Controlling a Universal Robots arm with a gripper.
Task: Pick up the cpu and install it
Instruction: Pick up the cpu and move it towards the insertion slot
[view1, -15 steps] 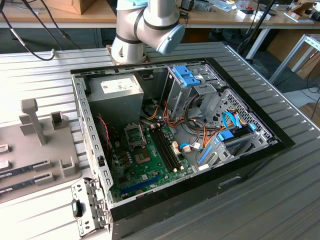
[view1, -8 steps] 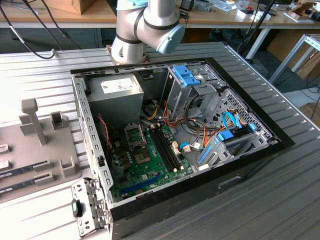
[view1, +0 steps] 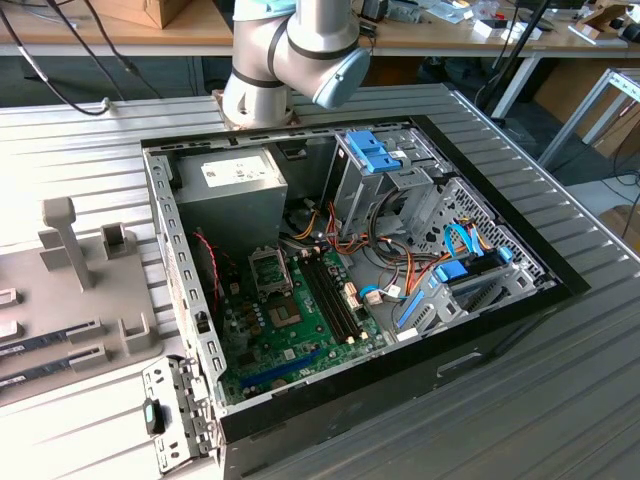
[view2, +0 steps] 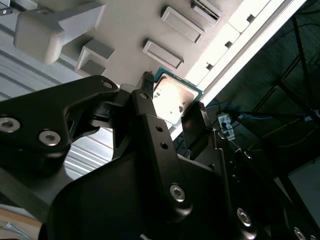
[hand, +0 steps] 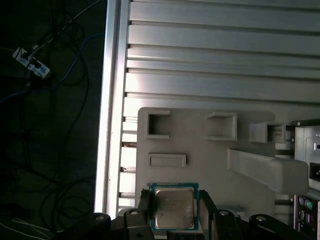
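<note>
Clearly the tool (hand: 174, 204) (view2: 172, 104) is closed on the cpu (hand: 174, 210) (view2: 169, 96): in both wrist views its two black fingers (hand: 144, 202) (view2: 146, 100) press against opposite green edges of the chip, whose silver top faces the cameras. The cpu is over the grey holder plate (hand: 210, 150) (view2: 130, 30), at the plate's edge nearest the bench's rim and just beside a shallow rectangular pocket (hand: 167, 160) in the plate. The chip is lifted off the plate. A tall angled post (hand: 267, 170) rises from the plate nearby. The plate lies on the ribbed metal bench (hand: 210, 60). In the exterior view the open computer case (view1: 350, 270) stands just beside the plate, and the arm (view1: 300, 50) reaches away from behind the case.
</note>
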